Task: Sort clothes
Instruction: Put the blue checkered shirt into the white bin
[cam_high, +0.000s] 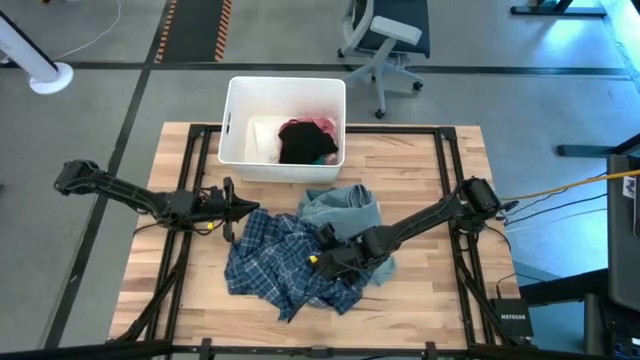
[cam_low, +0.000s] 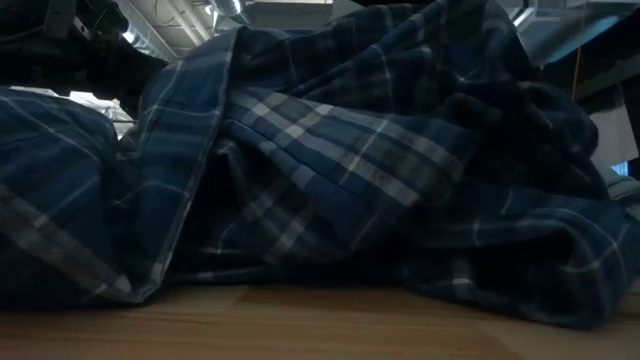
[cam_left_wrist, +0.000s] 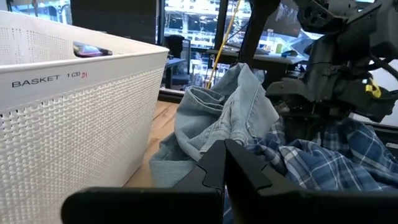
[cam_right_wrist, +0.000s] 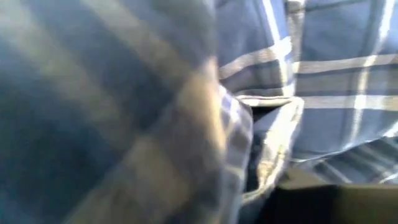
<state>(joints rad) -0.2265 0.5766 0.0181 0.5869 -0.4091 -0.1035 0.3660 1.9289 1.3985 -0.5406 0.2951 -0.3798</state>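
A large navy-white plaid shirt (cam_high: 285, 268) lies crumpled on the wooden table; it fills the low view (cam_low: 330, 160). A light blue denim piece (cam_high: 345, 208) lies bunched at its far side, next to the white bin, and shows in the left wrist view (cam_left_wrist: 217, 118). Black (cam_high: 303, 140), pink (cam_high: 322, 124), teal and white items lie in the bin. My left gripper (cam_high: 238, 209) is shut at the shirt's left edge (cam_left_wrist: 224, 165). My right gripper (cam_high: 325, 262) is down on the shirt's middle; plaid cloth (cam_right_wrist: 261, 93) fills its wrist view and hides its fingers. My left gripper's shut fingers (cam_left_wrist: 242, 168) lie level at the plaid shirt's left edge (cam_high: 250, 218), pointing toward the table's right. I cannot tell whether they touch the cloth.
The white plastic bin (cam_high: 232, 130) stands at the table's far middle, close to my left gripper (cam_left_wrist: 74, 118). Black frame rails (cam_high: 450, 180) run along the table's sides. Bare wood lies at the table's right (cam_high: 430, 290) and near left (cam_high: 180, 290).
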